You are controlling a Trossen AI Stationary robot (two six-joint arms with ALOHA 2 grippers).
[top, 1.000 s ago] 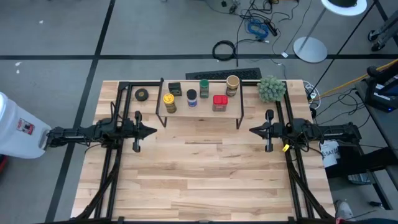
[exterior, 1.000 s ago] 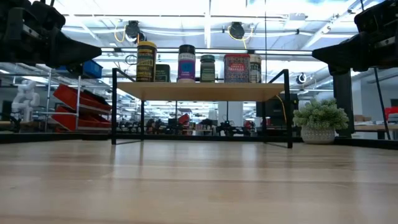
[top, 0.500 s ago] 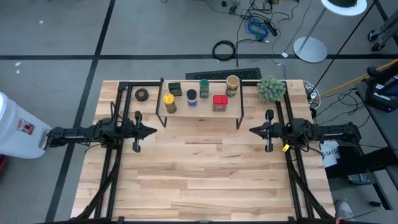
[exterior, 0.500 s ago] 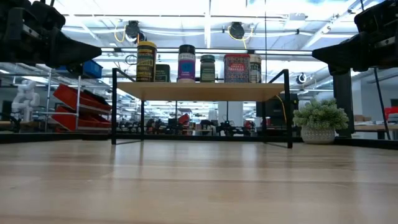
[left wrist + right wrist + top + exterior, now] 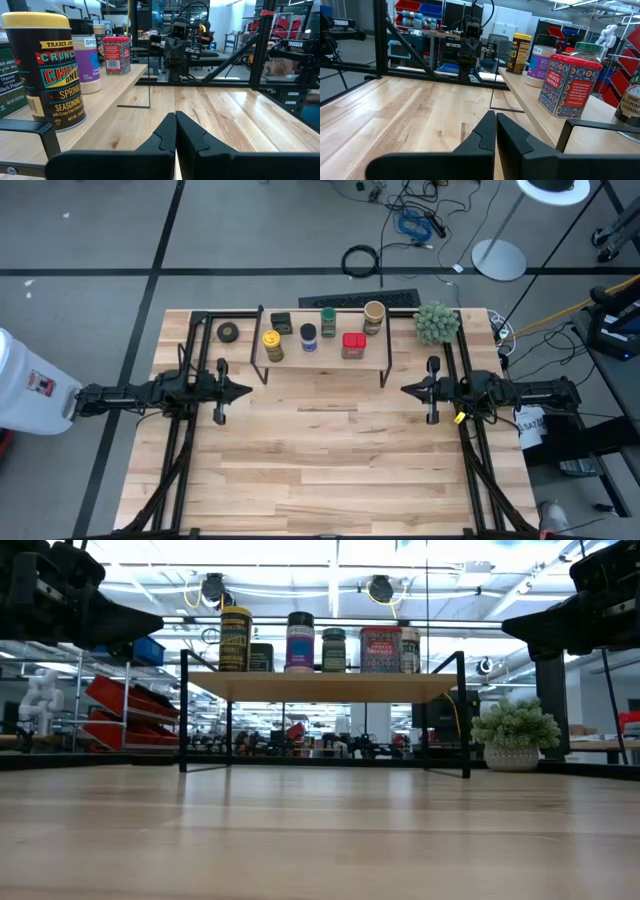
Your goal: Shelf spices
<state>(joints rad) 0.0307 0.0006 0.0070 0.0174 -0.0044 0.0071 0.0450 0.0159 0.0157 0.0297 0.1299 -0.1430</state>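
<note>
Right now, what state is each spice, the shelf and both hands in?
yellow-lidded jar: upright on shelf
blue-lidded jar: upright on shelf
green-lidded jar: upright on shelf
tan-lidded jar: upright on shelf
red square tin: on shelf
dark boxy tin: on shelf
shelf: standing, holding all six
left hand: shut, empty
right hand: shut, empty

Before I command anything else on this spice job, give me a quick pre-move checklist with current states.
1. All six spices on the shelf: ok, yellow-lidded jar, dark boxy tin, blue-lidded jar, green-lidded jar, red square tin, tan-lidded jar.
2. Containers upright: ok.
3. Left gripper shut, holding nothing: ok.
4. Right gripper shut, holding nothing: ok.
5. Both grippers off the shelf: ok.
</note>
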